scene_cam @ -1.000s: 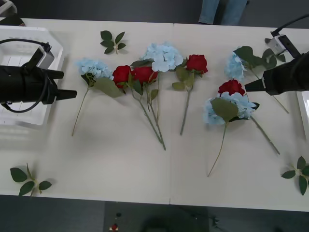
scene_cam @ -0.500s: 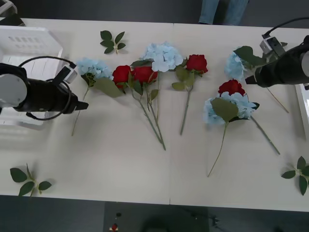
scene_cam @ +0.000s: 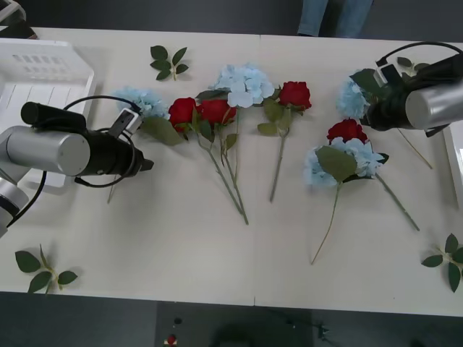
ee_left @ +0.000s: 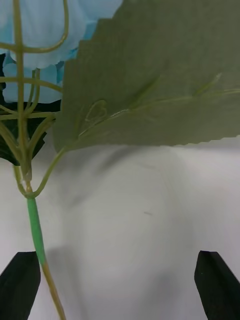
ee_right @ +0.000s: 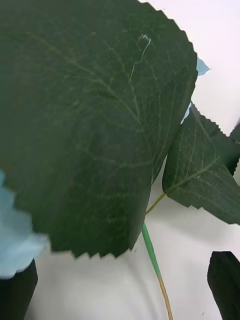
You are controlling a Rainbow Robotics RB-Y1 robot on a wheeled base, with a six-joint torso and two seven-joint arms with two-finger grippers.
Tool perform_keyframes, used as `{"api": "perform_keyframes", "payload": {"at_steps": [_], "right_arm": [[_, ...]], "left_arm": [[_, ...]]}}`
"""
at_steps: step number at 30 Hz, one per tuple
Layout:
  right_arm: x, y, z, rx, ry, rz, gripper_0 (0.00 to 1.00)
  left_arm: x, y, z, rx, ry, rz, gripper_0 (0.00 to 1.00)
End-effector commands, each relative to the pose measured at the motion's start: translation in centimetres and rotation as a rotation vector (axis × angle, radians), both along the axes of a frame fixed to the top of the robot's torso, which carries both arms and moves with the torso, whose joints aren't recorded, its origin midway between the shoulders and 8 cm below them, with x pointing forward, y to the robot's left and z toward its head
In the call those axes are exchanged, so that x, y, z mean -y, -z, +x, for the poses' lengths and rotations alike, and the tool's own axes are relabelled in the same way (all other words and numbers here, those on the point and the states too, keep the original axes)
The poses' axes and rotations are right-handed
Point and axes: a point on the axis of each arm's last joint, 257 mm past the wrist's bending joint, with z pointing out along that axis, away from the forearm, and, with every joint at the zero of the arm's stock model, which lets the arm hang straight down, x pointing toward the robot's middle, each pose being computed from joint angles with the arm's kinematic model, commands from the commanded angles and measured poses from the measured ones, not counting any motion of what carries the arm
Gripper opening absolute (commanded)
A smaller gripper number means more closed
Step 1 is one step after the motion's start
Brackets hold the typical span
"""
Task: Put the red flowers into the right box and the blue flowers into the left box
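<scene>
Several red flowers (scene_cam: 217, 110) and blue flowers (scene_cam: 246, 83) lie in a row across the white table. My left gripper (scene_cam: 148, 165) hovers by the stem of the leftmost blue flower (scene_cam: 141, 101). Its fingers are open, with the green stem (ee_left: 35, 235) near one finger (ee_left: 20, 285) and a big leaf (ee_left: 160, 75) ahead. My right gripper (scene_cam: 367, 119) is at the far-right blue flower (scene_cam: 352, 97), also open, its dark leaf (ee_right: 90, 125) close above the stem (ee_right: 150, 245). The left box (scene_cam: 43, 65) stands at the far left. The right box (scene_cam: 456, 159) shows as a rim at the right edge.
Loose green leaf sprigs lie at the back left (scene_cam: 168, 61), front left (scene_cam: 43, 269) and front right (scene_cam: 448, 260). A person's legs (scene_cam: 336, 18) stand behind the far table edge. Bare table stretches along the front.
The left arm came down to the leftmost blue flower's stem. The right arm moved in and farther back onto the far-right blue flower.
</scene>
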Motion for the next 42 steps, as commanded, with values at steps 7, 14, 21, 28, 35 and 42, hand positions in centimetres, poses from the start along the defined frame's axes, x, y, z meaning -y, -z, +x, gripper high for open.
{"api": "perform_keyframes", "payload": {"at_steps": [7, 14, 21, 28, 35, 42], "right_arm": [[1.5, -2.4, 2.8, 0.076, 0.097, -0.047, 1.00], [2.4, -1.8, 2.6, 0.075, 0.120, -0.075, 0.12], [3.3, -1.7, 2.4, 0.070, 0.135, -0.089, 0.00], [3.0, -1.1, 2.2, 0.062, 0.131, -0.097, 0.00], [2.5, -0.7, 2.1, 0.059, 0.149, -0.038, 0.00], [1.9, -0.5, 2.0, 0.056, 0.172, 0.046, 1.00]], "left_arm": [[0.0, -4.1, 3.0, 0.074, -0.086, -0.029, 0.69], [-0.3, -4.3, 3.4, 0.092, -0.094, -0.024, 0.25], [-0.4, -4.5, 3.5, 0.101, -0.098, -0.017, 0.26], [-1.3, -3.9, 3.6, 0.098, -0.114, 0.005, 0.00], [-1.6, -3.9, 3.7, 0.103, -0.114, 0.023, 0.00], [-2.1, -7.6, 3.9, 0.135, -0.102, 0.018, 0.00]]}}
